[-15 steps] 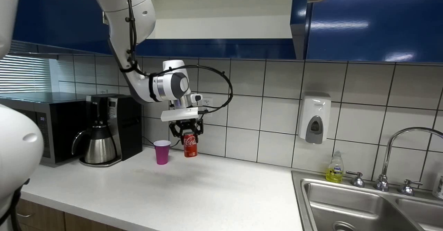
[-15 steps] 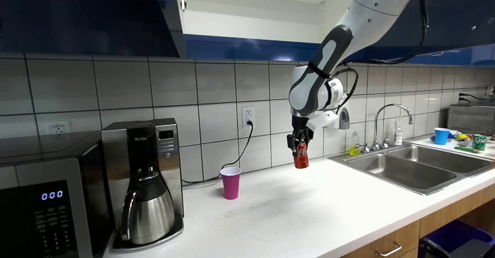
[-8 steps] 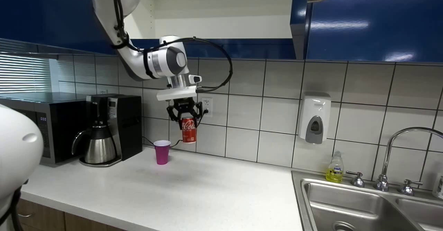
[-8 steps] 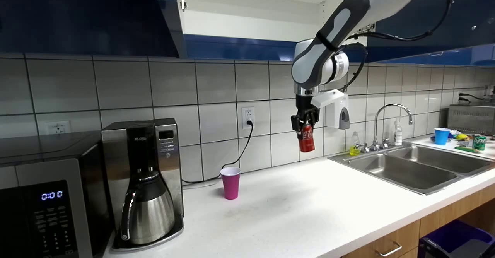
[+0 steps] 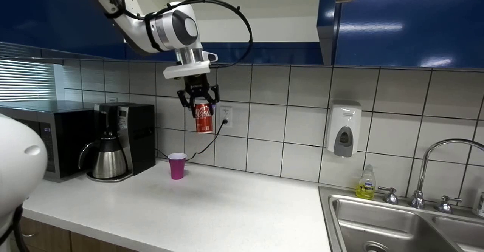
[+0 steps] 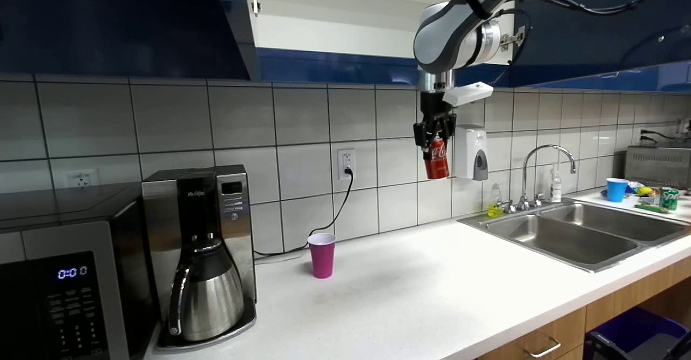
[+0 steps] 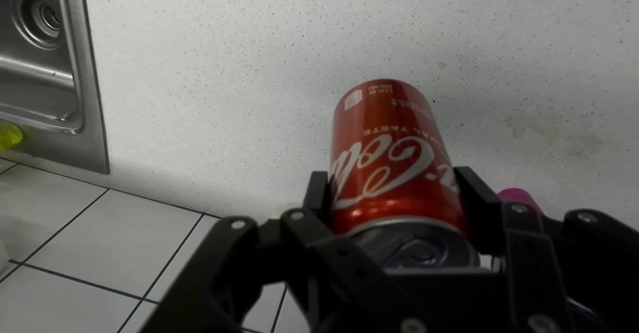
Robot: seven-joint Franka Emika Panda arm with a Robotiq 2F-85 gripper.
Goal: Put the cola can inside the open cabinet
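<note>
The red cola can point(image 5: 204, 124) is held upright in the air, high above the counter and in front of the tiled wall. It also shows in an exterior view point(image 6: 437, 167) and in the wrist view point(image 7: 387, 123). My gripper point(image 5: 203, 111) points down and is shut on the upper part of the can; in the wrist view both fingers point(image 7: 393, 188) touch its sides. The open cabinet point(image 5: 261, 29), with a cream interior and a blue lower edge, is above and behind the gripper. It shows in an exterior view too point(image 6: 334, 31). My arm hides part of its interior.
A pink cup point(image 5: 177, 167) stands on the counter below the can, left in that view. A coffee maker point(image 6: 210, 295) and microwave point(image 6: 65, 290) are beside it. Blue cabinet doors point(image 5: 408, 29) flank the opening. A soap dispenser point(image 5: 344, 129) hangs near the sink point(image 5: 325, 214).
My gripper and the held can have risen steadily, from just above the counter to about the height of the wall outlet. The pink cup has not moved.
</note>
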